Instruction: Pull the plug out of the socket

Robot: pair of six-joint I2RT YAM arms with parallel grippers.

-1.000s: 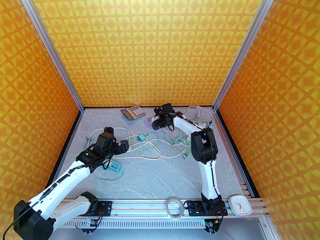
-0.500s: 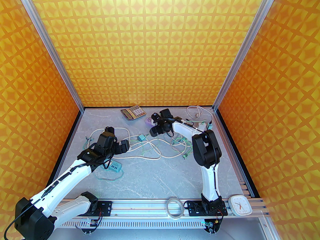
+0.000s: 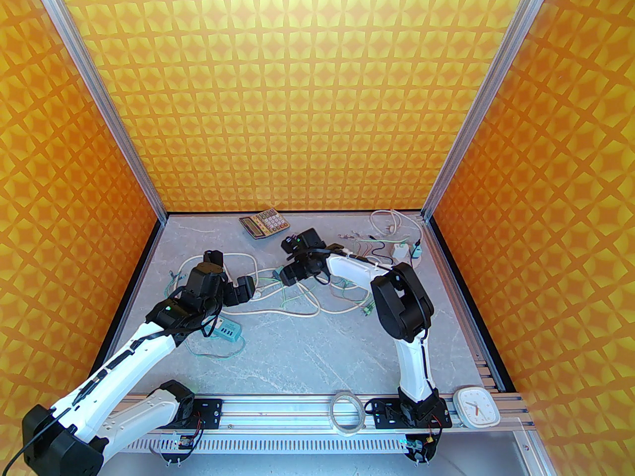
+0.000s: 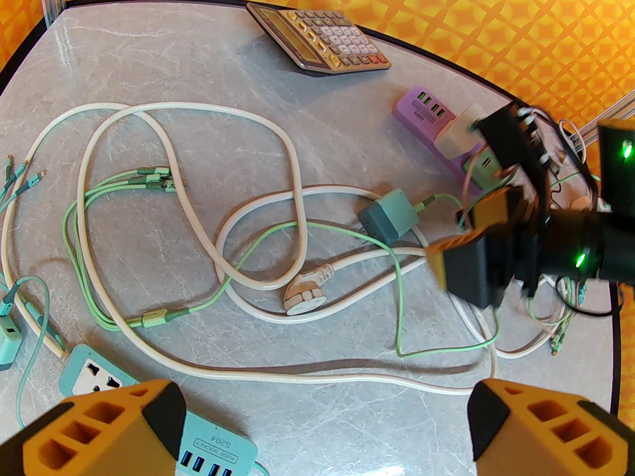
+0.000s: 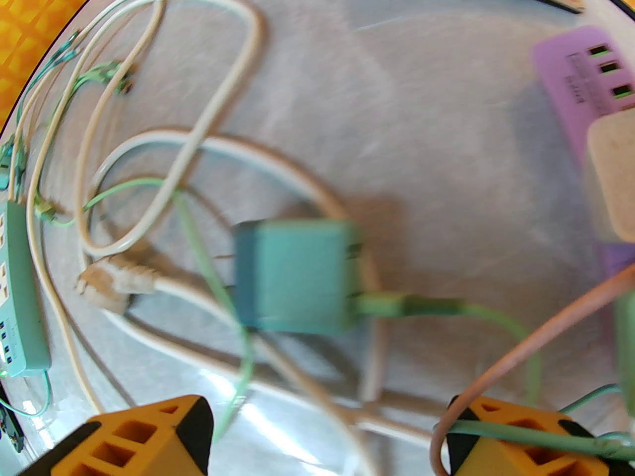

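My right claw (image 5: 327, 419), jaws apart, hangs over the teal adapter (image 5: 295, 275). Left claw (image 4: 322, 414) apart, empty; surface (image 3: 307, 355) open toward near edge.

The near half of the table (image 3: 317, 360) lies bare and open; its middle is crossed by loops of white cable (image 4: 322, 378) and thin green wires (image 5: 421, 306); a calculator (image 3: 264, 222) stands at the far edge; a teal power strip (image 3: 228, 329) lies just beside the left arm (image 3: 149, 340); a pink wire (image 5: 545, 330) crosses one finger (image 5: 516, 434) of the right gripper (image 5: 327, 409).
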